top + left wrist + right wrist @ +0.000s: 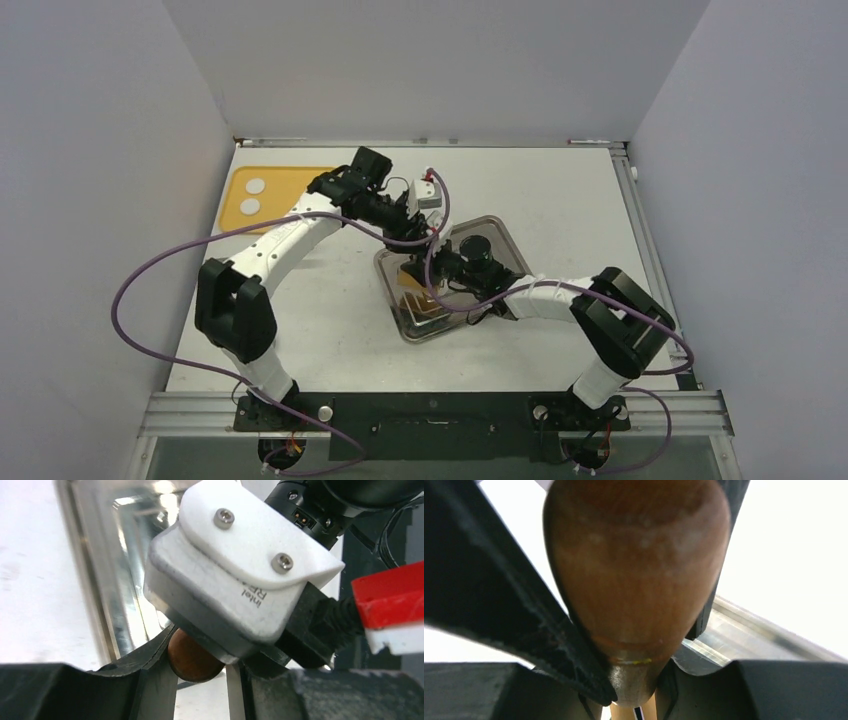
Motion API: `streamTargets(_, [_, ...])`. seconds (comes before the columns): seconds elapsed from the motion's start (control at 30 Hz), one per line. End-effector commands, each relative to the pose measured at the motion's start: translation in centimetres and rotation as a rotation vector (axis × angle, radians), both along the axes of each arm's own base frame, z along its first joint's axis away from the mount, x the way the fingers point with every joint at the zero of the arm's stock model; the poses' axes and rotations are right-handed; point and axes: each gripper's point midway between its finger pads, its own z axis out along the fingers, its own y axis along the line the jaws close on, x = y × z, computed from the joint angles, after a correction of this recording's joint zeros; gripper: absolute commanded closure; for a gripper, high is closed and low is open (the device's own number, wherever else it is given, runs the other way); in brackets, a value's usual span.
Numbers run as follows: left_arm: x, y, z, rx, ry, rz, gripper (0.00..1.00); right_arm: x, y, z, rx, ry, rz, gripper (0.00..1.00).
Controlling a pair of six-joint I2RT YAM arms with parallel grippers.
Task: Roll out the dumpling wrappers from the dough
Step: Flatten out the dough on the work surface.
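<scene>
The right gripper [636, 630] is clenched on one handle of the pin [634, 555], its black fingers [524, 605] pressed to either side of the smooth brown wood. The left gripper [196, 672] grasps the same end: a rounded brown knob sits between its fingers, partly hidden behind the right arm's wrist camera. Seen from above, both arms meet over the tray [508, 243] at mid-table, and the pin is held up above it between them. Whether a piece of dough or a wrapper lies under the pin I cannot tell, since the arms cover that spot. The dough [255, 185] that does show is two small white rounds on the yellow mat [295, 185] at the far left, well apart from the tray. I judge the dough to be light, soft and likely a little tacky, so fingers would dent or tear it. It is better worked through the pin, and any lifting should be done at the edge with a shallow grip. The pin is stiff, and its turned handles look slick and tapered, so a hold on both ends near the thick part should stop it sliding out or twisting. A rolled sheet would be thin and easily creased.
</scene>
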Motion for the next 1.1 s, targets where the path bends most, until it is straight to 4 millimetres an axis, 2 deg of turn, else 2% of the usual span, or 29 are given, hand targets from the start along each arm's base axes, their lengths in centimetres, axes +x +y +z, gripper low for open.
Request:
streamTargets(0.0, [0.4,-1.2,3.2,-0.027,-0.062,-0.040,1.00,5.1,-2.6,4.2,0.002,-0.094,-0.127,0.92])
streamTargets(0.1, [1.5,-2.1,2.2,-0.031,-0.050,-0.031,1.00,6.5,-4.4,2.6,-0.042,-0.098,-0.187,0.92])
streamTargets(0.17, [1.4,-2.5,0.9,-0.022,-0.025,-0.046,1.00,6.4,-5.1,0.9,-0.083,-0.088,-0.205,0.92])
streamTargets(0.27, [1.2,-2.5,-1.6,-0.001,0.005,-0.055,1.00,5.6,-6.1,-2.7,-0.159,-0.042,-0.221,0.92])
streamTargets(0.43, [0.1,-1.2,-5.6,0.065,0.061,-0.058,1.00,2.4,-7.8,-9.0,-0.201,0.084,-0.235,0.92])
streamTargets(0.53, [-1.3,-0.2,-7.5,0.102,0.096,-0.074,1.00,-0.5,-7.8,-12.5,-0.218,0.171,-0.213,0.92])
streamTargets(0.6, [-2.2,0.5,-8.5,0.125,0.125,-0.079,1.00,-2.0,-7.6,-13.9,-0.210,0.214,-0.208,0.92])
streamTargets(0.8, [-4.2,1.9,-10.8,0.171,0.195,-0.084,1.00,-4.3,-8.5,-16.3,-0.186,0.301,-0.241,0.92])
streamTargets(0.93, [-4.5,2.3,-11.8,0.180,0.222,-0.078,1.00,-5.0,-9.1,-17.1,-0.187,0.327,-0.257,0.92])
streamTargets(1.07, [-4.2,2.6,-11.7,0.174,0.227,-0.065,1.00,-5.4,-9.6,-17.5,-0.189,0.342,-0.267,0.92])
